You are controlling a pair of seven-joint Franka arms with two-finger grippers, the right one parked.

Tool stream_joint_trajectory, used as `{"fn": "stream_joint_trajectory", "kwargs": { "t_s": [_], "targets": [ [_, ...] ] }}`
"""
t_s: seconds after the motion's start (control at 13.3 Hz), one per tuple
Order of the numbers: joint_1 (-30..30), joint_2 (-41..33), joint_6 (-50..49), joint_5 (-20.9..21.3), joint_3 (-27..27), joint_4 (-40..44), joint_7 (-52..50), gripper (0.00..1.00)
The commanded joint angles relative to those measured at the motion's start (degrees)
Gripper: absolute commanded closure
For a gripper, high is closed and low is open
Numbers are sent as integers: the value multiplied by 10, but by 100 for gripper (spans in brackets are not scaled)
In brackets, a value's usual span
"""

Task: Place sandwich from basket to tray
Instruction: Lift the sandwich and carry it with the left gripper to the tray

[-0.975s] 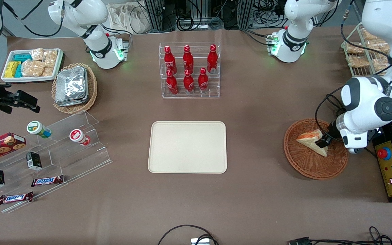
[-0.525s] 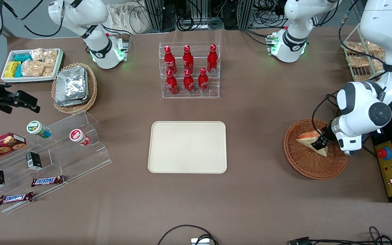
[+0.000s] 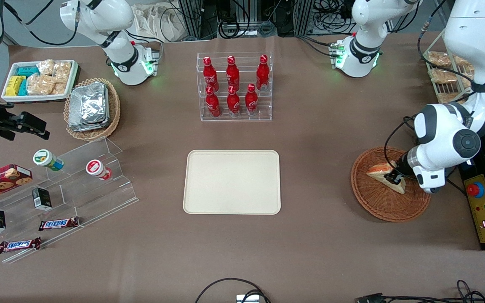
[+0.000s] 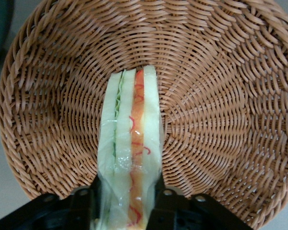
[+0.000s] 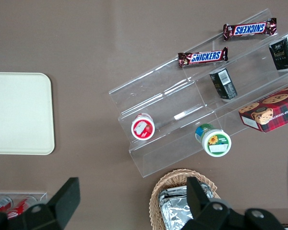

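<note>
Reddish-brown woven wicker basket (image 3: 387, 202) held the pale triangular sandwich (image 3: 379, 171); the black tool (image 4: 128, 197) gripped that sandwich's wide end, fingers (image 4: 84, 205) pressing both sides. The cream rectangular tray (image 3: 232, 182) lay well apart from the basket.

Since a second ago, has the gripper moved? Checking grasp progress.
Yes. The gripper moved mostly down, into the basket, straddling the sandwich.

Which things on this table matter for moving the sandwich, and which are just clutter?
Needed: sandwich, between the gripper's fingers; reddish-brown basket holding it; cream tray.

Clutter: red bottles, foil packets, Snickers bars, cookie box.
</note>
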Motion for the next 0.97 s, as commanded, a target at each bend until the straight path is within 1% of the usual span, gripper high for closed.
{"fn": "stream_joint_trajectory", "kwargs": {
  "t_s": [0.0,0.07,0.3,0.45,0.67,0.9],
  "targets": [
    [-4,-8,-16,1,-4,25,-3,100],
    [-4,-16,-47,3,-9,41,0,100],
    [-8,-17,-203,6,-59,140,32,100],
    [-27,-9,-260,6,-98,203,38,100],
    [-116,12,-277,11,-104,263,43,100],
    [-218,84,-274,44,-104,322,47,96]
  ]
}}
